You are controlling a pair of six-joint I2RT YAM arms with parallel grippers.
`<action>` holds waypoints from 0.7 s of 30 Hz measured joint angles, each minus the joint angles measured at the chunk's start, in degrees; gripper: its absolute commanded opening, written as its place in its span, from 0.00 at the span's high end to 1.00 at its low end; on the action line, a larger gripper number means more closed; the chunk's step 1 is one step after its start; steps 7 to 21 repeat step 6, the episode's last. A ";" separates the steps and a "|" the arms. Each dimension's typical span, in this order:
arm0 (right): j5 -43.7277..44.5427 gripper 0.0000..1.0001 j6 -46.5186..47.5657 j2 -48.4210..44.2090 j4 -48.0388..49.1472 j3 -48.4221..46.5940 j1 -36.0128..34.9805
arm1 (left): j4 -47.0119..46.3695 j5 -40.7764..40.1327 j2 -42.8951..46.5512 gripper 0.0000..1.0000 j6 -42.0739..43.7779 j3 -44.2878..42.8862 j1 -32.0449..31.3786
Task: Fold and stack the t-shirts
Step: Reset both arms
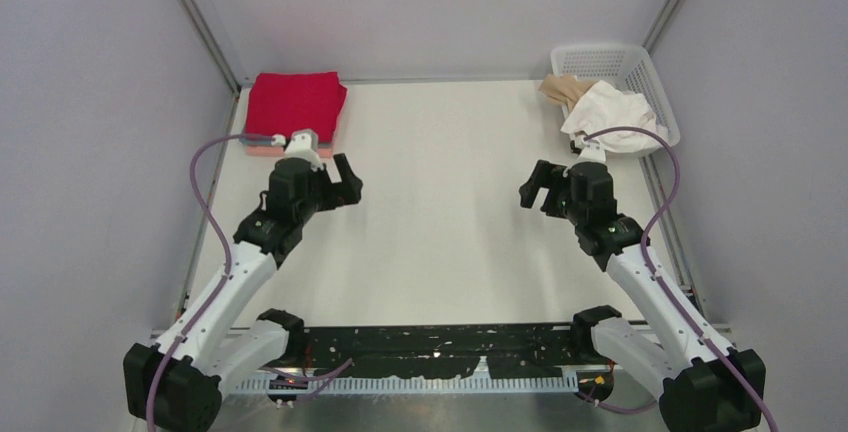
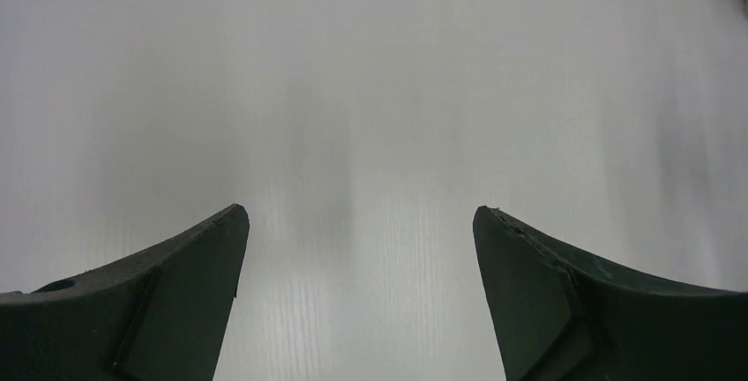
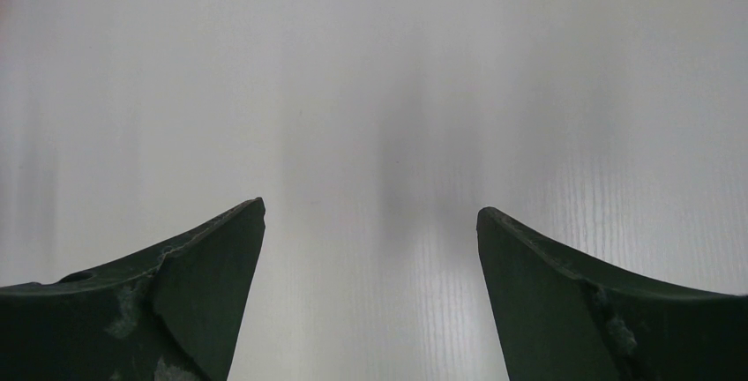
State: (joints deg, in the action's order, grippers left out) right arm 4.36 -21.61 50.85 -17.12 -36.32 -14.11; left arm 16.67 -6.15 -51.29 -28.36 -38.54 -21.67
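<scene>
The folded red t-shirt (image 1: 296,102) lies on the salmon pink t-shirt (image 1: 262,149) at the worktop's (image 1: 440,242) far left corner, the white t-shirt (image 1: 612,114) and beige t-shirt (image 1: 565,87) hang crumpled from the basket (image 1: 640,64) at far right, and the left gripper (image 1: 349,184) and right gripper (image 1: 531,187) both hover spread wide and empty.

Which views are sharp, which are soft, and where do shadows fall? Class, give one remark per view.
Top external: even light, sharp; the red t-shirt and basket read crisply. Left wrist: the table looks smeared, with faint vertical streaks beyond the open left gripper. Right wrist: equally soft, a darker shadow band beyond the open right gripper.
</scene>
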 measured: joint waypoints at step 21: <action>0.31 0.05 -0.59 -0.48 1.55 2.58 0.00 | 3.58 -5.33 9.97 0.00 -2.99 5.46 -3.28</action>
